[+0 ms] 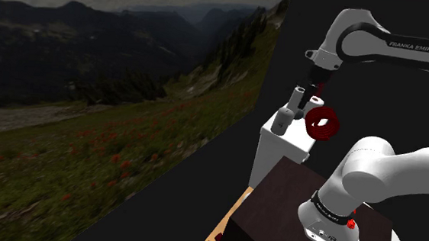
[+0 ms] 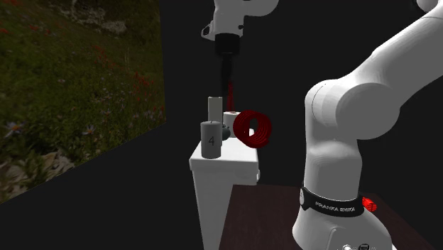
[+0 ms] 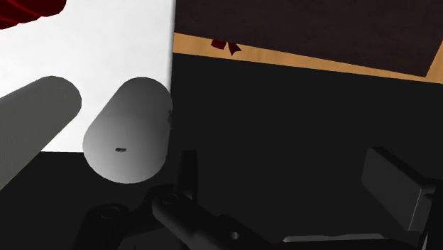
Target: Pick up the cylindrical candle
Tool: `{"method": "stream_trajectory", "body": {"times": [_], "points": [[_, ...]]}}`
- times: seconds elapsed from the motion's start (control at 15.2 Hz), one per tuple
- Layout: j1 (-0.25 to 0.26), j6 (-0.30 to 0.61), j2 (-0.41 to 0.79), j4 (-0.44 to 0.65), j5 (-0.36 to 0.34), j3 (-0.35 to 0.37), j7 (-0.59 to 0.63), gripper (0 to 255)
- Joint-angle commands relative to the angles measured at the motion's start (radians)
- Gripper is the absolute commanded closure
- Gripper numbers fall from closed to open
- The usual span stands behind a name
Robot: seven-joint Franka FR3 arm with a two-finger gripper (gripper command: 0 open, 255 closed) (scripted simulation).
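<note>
Shoulder view: the gripper (image 1: 313, 90) hangs over the white desk (image 1: 276, 154), close to a red ring (image 1: 321, 122). Second exterior view: the pale candle (image 2: 214, 109) stands upright on the desk, long axis vertical, behind a dark grey cylinder (image 2: 211, 140). Wrist view: the candle's round top faces the camera. The gripper's fingers stand wide apart, empty, and the candle sits outside their gap.

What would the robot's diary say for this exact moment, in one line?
stage: pre-grasp | gripper: open, empty | grey cylinder: upright on white pedestal, not between jaws, not held | red ring: on pedestal
</note>
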Motion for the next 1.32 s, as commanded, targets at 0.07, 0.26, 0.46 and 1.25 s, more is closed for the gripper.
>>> {"method": "stream_trajectory", "body": {"times": [0.07,0.26,0.46,1.25], "points": [[0.011,0.095,0.027,-0.031,-0.051,-0.106,-0.131,0],[0.034,0.192,0.076,-0.042,-0.094,-0.223,-0.264,0],[0.08,0.292,0.148,-0.032,-0.12,-0.351,-0.4,0],[0.222,0.535,0.322,-0.046,-0.124,-0.614,-0.606,0]]}}
